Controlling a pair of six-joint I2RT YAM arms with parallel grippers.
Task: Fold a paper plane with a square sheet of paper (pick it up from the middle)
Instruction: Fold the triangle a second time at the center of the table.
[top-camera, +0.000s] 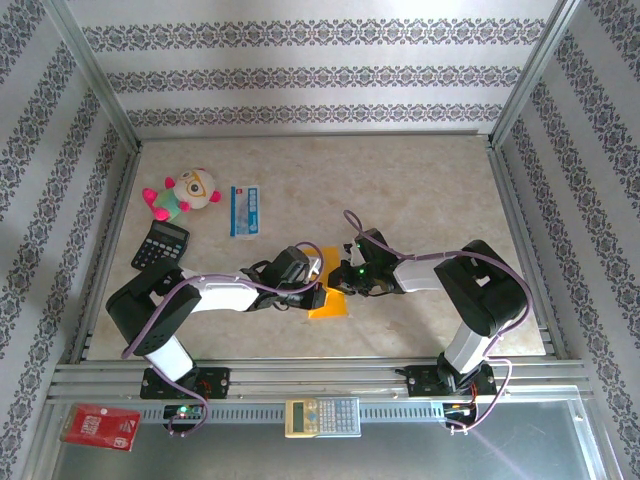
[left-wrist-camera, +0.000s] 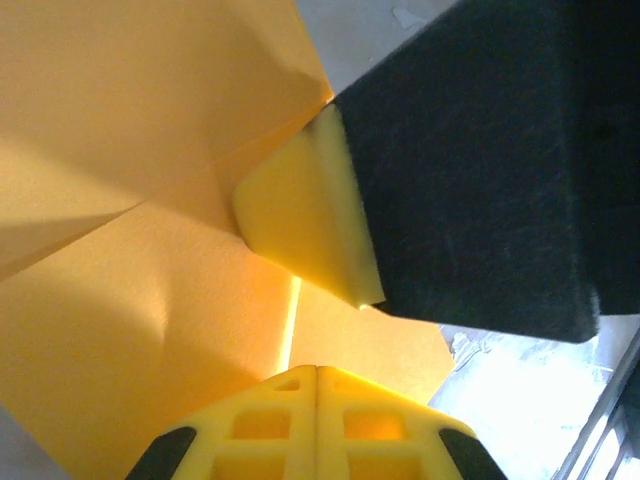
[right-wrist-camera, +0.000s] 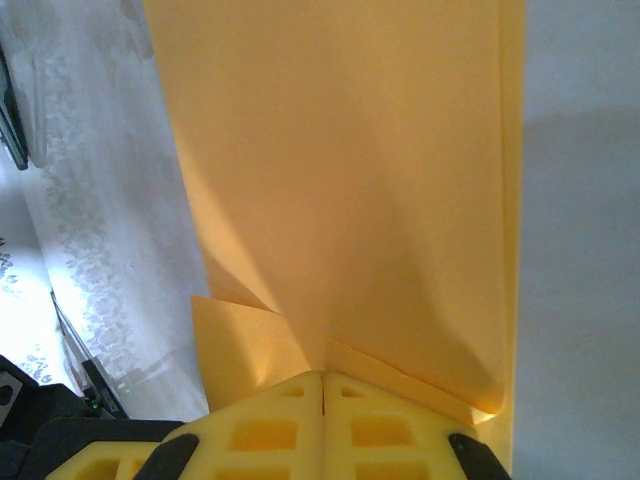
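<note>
Surface: beige marbled table inside a metal frame, with striped patterned wallpaper on the walls around it.
Landmark: black calculator, at the left side of the table.
Paper sheet: orange-yellow, well right of the black calculator and slightly nearer the arm bases; partly folded, with creases and overlapping layers in both wrist views.
Left gripper: right of the black calculator, at the sheet's left edge; yellow fingers closed together, clamping the paper.
Right gripper: farther right of the black calculator; fingers closed, pinching layered paper at its edge.
Yellow pad: on a black finger, touching the sheet at a crease.
Plush toy: just beyond the black calculator.
Blue-and-white packet: right of and beyond the black calculator, apart from the sheet.
</note>
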